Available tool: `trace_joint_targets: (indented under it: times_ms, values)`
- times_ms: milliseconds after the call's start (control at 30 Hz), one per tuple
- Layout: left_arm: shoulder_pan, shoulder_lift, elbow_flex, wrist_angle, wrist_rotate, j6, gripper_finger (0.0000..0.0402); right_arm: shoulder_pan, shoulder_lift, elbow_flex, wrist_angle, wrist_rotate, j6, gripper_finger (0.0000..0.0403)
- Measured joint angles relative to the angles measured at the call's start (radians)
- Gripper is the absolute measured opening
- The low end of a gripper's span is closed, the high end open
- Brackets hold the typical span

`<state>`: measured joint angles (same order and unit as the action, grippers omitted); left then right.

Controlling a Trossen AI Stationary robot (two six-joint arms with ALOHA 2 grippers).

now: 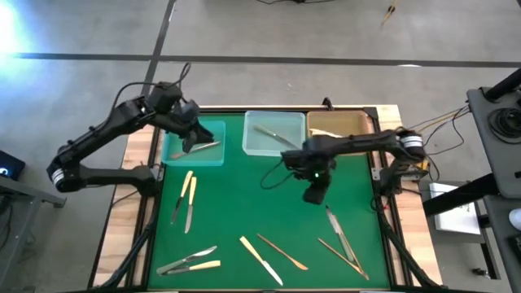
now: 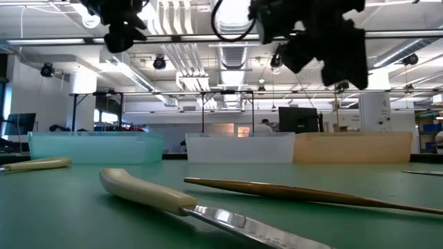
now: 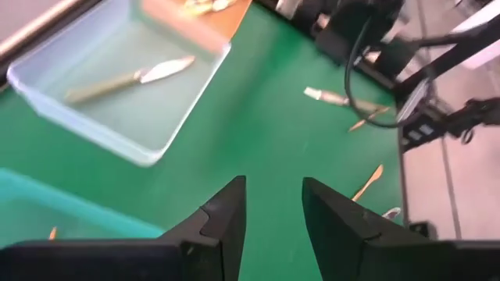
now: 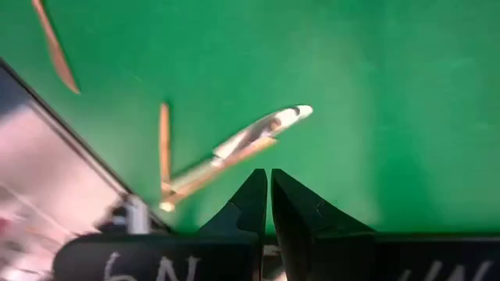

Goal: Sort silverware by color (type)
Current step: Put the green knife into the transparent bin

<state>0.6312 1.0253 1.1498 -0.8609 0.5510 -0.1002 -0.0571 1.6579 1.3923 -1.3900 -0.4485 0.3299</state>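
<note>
Step in hand, as I read it: next pick with my right gripper (image 4: 269,173). It hangs over the green mat (image 1: 244,203), just in front of the clear tray (image 1: 247,134), with fingers pressed together and nothing between them. So spread them first, then drop. The rest of the silverware (image 1: 338,228) is scattered on the mat in front of the clear tray. The closest target is a cluster of three, a shiny knife with two slim bronze pieces. I'd take the top one only, fingers square across the handle, pinching low, since these lie flat and thin on what looks like soft felt. The metal is slick, so expect slip. A cream-handled knife (image 2: 145,194) lies nearest the front edge, its handle rounded and matte. My left gripper (image 3: 273,186) is beside the clear tray over the teal tray (image 1: 167,155), fingers apart and empty. One knife (image 3: 129,78) lies in the clear tray. The tan tray (image 1: 358,122) is on its other side. The teal and clear trays are thin translucent plastic.
</note>
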Motion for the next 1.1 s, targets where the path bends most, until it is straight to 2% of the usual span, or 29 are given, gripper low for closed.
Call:
trace_joint_targets:
  times_ms: [100,200,333,533,633,800,1100]
  values:
    - [-0.023,-0.009,-0.001,0.042,-0.001,-0.036,0.0109,0.044,-0.065,-0.132,0.228,-0.072,0.161,0.0013]
    - [-0.036,-0.011,-0.002,0.058,-0.001,-0.048,0.0109,0.099,-0.111,-0.222,0.413,-0.093,0.278,0.0013]
    - [-0.035,-0.007,-0.002,0.059,0.0,-0.048,0.0109,0.153,-0.135,-0.312,0.601,-0.082,0.294,0.0013]
    - [-0.035,-0.005,-0.002,0.061,-0.001,-0.076,0.0109,0.209,-0.13,-0.385,0.811,-0.085,0.488,0.0013]
    - [-0.035,-0.008,-0.003,0.061,-0.001,-0.084,0.0109,0.234,-0.113,-0.402,0.88,-0.11,0.506,0.0013]
    - [-0.035,-0.011,-0.003,0.068,-0.001,-0.096,0.0109,0.247,-0.087,-0.407,0.894,-0.154,0.466,0.0013]
    - [-0.035,-0.013,-0.003,0.115,-0.018,-0.119,0.0109,0.233,-0.085,-0.49,1.101,-0.164,0.405,0.0013]
